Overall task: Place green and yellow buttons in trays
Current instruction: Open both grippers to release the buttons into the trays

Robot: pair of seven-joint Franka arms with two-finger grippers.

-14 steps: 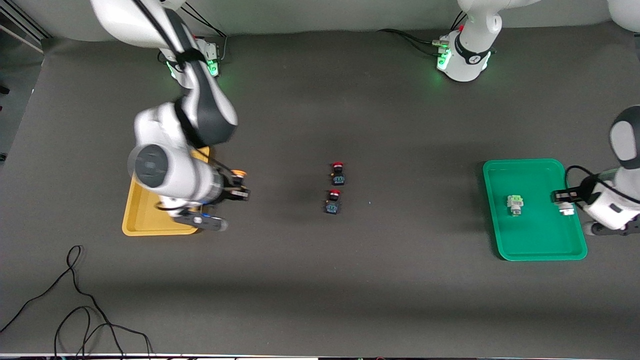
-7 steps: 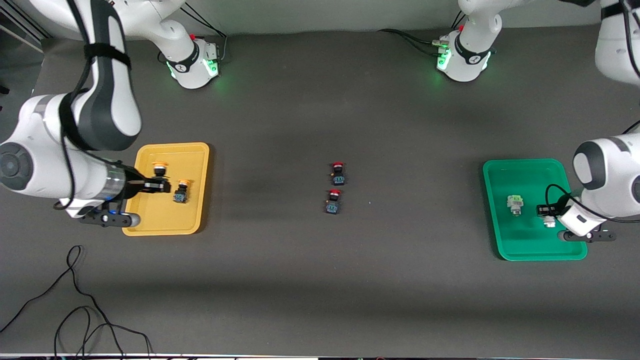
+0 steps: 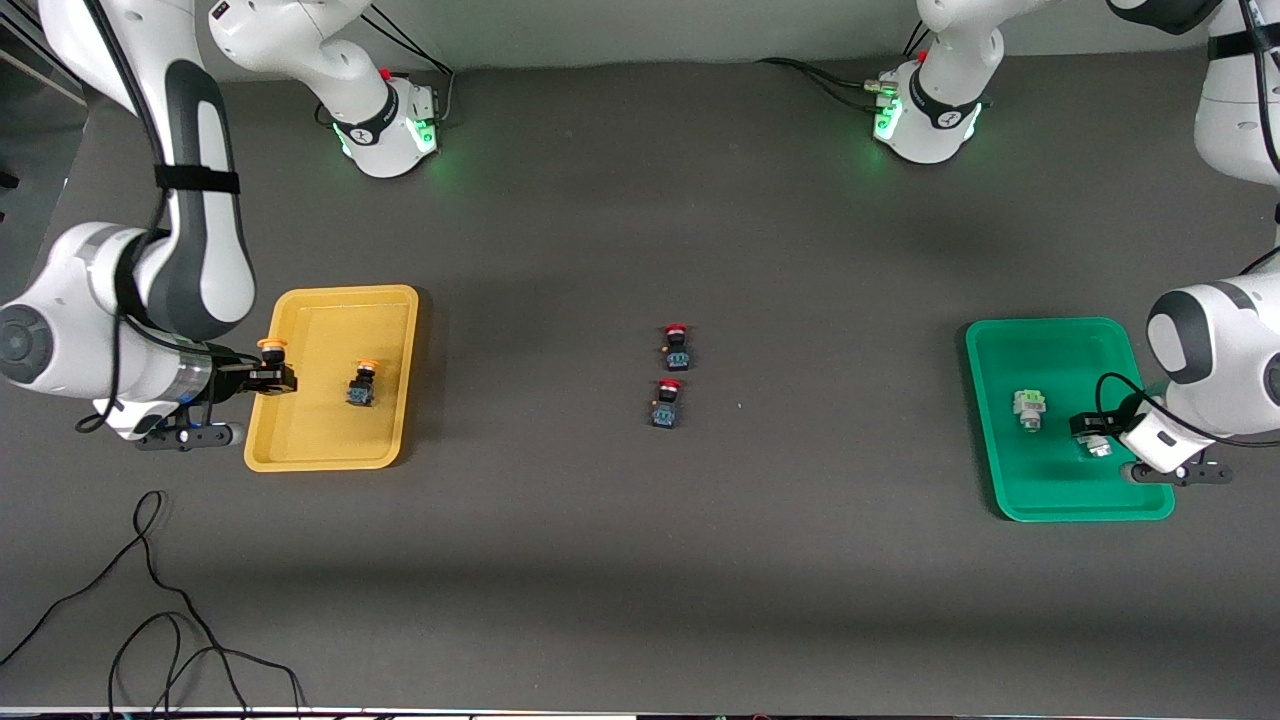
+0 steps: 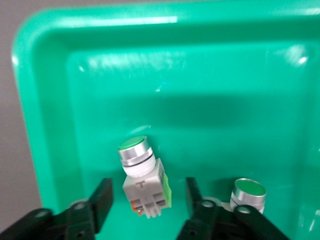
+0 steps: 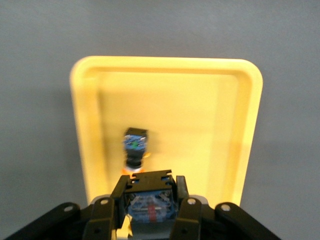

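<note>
A: Where's the right gripper (image 3: 272, 379)?
B: Over the yellow tray's (image 3: 330, 455) rim, clenched on a yellow button (image 5: 148, 205); another yellow button (image 3: 361, 385) lies in that tray.
A: The left gripper (image 3: 1090, 432)?
B: Over the green tray (image 3: 1060, 500), fingers (image 4: 102, 200) parted, gripping nothing. Two green buttons lie in that tray, one (image 4: 143, 181) between the fingers, one (image 4: 248, 192) beside them.

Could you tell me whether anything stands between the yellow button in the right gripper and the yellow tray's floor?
Nothing visible does. The right gripper holds its yellow button over the yellow tray; the other yellow button lies apart, farther toward the table's middle.
</note>
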